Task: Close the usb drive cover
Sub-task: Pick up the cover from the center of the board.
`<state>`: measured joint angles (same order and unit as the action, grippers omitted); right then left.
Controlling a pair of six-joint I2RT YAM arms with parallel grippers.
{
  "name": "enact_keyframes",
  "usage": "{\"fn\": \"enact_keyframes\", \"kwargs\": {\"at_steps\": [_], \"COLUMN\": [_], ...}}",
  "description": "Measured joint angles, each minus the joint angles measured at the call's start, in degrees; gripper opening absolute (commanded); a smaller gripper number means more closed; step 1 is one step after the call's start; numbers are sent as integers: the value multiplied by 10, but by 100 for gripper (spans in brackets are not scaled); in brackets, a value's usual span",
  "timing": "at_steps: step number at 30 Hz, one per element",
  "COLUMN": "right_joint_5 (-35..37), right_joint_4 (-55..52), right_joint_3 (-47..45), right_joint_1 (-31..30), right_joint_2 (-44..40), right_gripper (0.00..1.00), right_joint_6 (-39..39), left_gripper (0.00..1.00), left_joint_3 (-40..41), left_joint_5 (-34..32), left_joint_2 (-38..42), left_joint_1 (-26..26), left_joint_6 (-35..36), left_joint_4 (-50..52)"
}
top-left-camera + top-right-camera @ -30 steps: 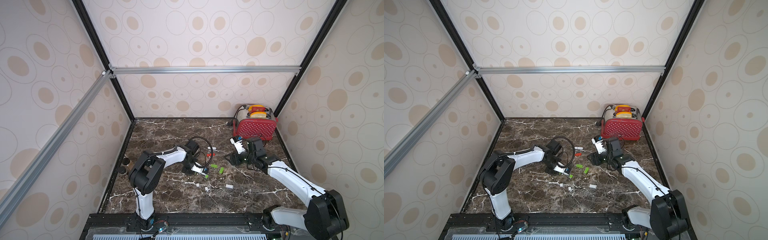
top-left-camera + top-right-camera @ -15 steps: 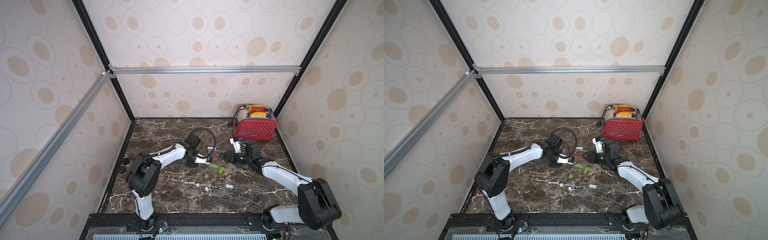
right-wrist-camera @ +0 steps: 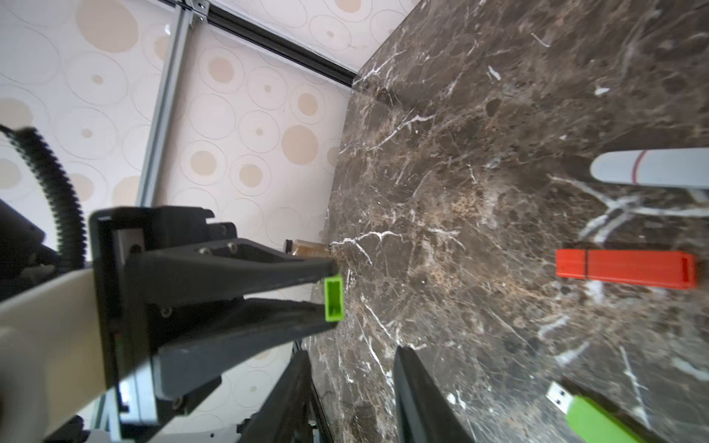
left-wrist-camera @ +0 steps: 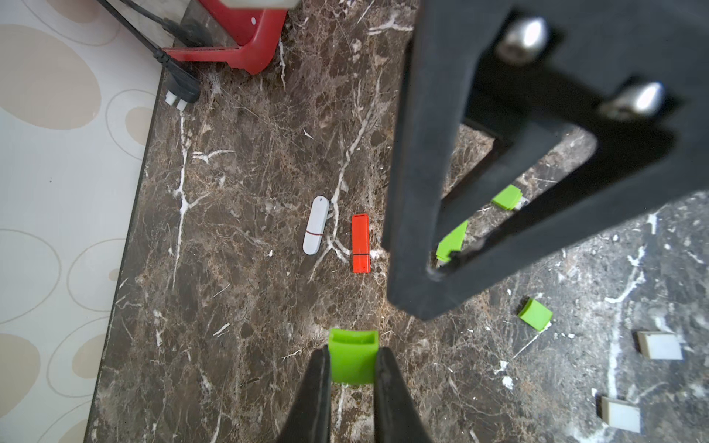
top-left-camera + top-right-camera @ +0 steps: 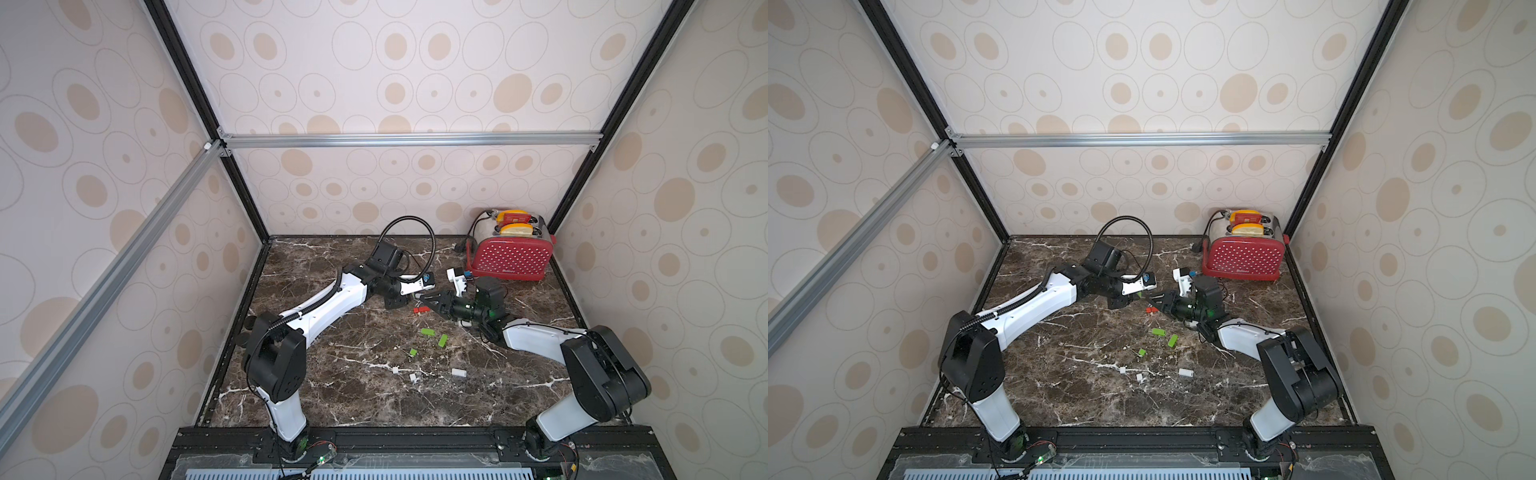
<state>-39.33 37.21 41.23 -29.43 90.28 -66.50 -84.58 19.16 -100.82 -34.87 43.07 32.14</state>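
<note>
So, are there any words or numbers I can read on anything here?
Red toaster: small white brand mark low on its front, too small to read.
Blue sticker on the left arm: too blurred to read.
Red USB drive, white USB drive: no print showing.

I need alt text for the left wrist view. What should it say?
The left gripper pinches a green cap over a marble table. On it lie a white USB stick and a red USB stick, both capped; the right gripper looms close beside them.

Left hand [image 4: 353, 360] pinched tight, right hand [image 3: 353, 354] seemingly part-open
</note>
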Motion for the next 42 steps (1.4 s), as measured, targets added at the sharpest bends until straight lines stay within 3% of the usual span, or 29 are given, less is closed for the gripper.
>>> {"fn": "enact_keyframes", "kwargs": {"at_steps": [8,21,37,39,42], "right_joint_5": [0,0,1,1,0], "right_joint_4": [31,35,32,33,33], "right_joint_3": [31,33,41,41,41], "right_joint_1": [-11,-19,-25,-25,-26], "right_joint_2": [16,37,52,52,52], "right_gripper": [31,28,4,3,3], "right_joint_6": [-21,-22,-19,-19,-18], "left_gripper": [18,18,18,23,44], "left_joint_3": [0,-9,-9,-9,-9], "left_joint_5": [5,20,20,20,23], "left_joint_2": [0,0,0,0,0], "left_joint_1": [0,0,2,2,1], "left_joint_6": [-1,-12,-13,-13,-16], "left_joint_4": [1,1,14,14,13]}}
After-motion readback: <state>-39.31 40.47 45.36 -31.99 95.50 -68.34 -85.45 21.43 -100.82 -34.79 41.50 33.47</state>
